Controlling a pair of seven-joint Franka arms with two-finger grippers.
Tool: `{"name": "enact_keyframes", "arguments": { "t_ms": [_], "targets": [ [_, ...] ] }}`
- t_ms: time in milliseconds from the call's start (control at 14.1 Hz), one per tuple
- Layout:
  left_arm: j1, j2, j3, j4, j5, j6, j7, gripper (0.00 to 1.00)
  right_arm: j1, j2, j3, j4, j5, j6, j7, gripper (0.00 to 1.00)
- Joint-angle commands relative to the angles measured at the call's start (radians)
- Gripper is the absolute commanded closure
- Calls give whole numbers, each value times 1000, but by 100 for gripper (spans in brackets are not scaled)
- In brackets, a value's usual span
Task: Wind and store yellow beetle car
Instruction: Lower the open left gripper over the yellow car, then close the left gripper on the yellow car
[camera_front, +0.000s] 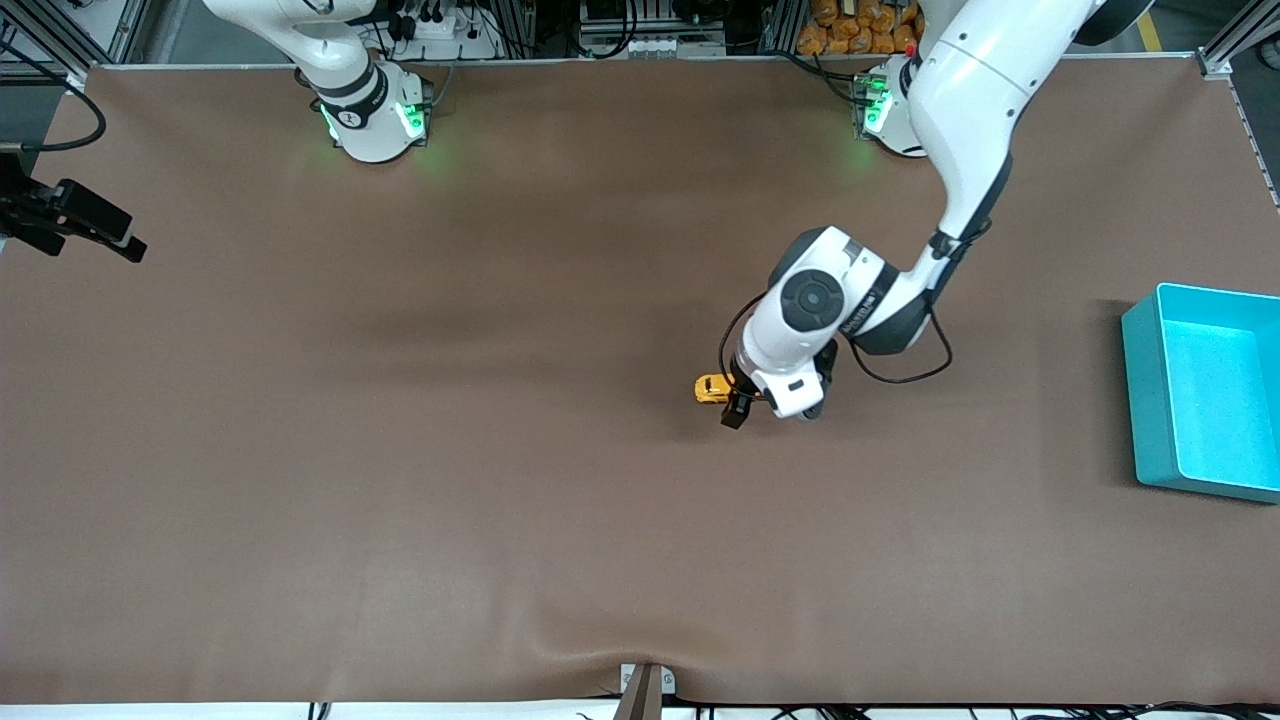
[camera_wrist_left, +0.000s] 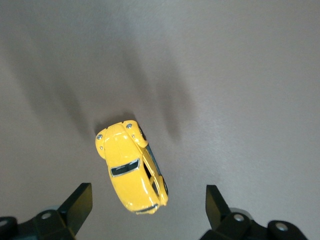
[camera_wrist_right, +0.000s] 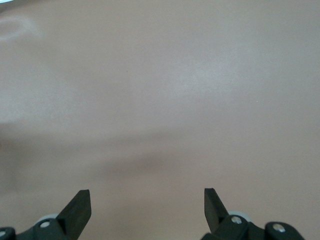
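The yellow beetle car (camera_front: 712, 388) stands on its wheels on the brown table near the middle. In the left wrist view the car (camera_wrist_left: 131, 167) shows its rounded roof and dark windows. My left gripper (camera_front: 738, 400) hangs low over the car, open. In the left wrist view the left gripper (camera_wrist_left: 147, 192) has one end of the car between its spread fingers, with neither touching it. My right gripper (camera_wrist_right: 146, 195) is open and empty over bare table; the right arm waits.
The teal bin (camera_front: 1140, 400) stands empty at the left arm's end of the table. A black device (camera_front: 75, 215) on a cable juts in at the right arm's end. A small bracket (camera_front: 645, 690) sits at the table edge nearest the front camera.
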Motion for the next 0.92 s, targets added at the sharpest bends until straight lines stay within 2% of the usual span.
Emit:
{"name": "enact_keyframes", "arguments": {
  "t_ms": [0, 355, 568, 853],
  "targets": [
    [-25, -7, 7, -56, 76, 61, -128, 0, -8, -14, 7, -14, 13, 8, -9, 0],
    [-27, 28, 29, -44, 113, 110, -222, 0, -8, -14, 19, -13, 7, 8, -9, 0],
    [-30, 60, 29, -13, 122, 112, -230, 0, -14, -6, 71, -1, -65, 24, 6, 0],
    [-34, 79, 29, 2, 142, 112, -228, 0, -22, -8, 71, 4, -62, 25, 9, 0]
  ]
}}
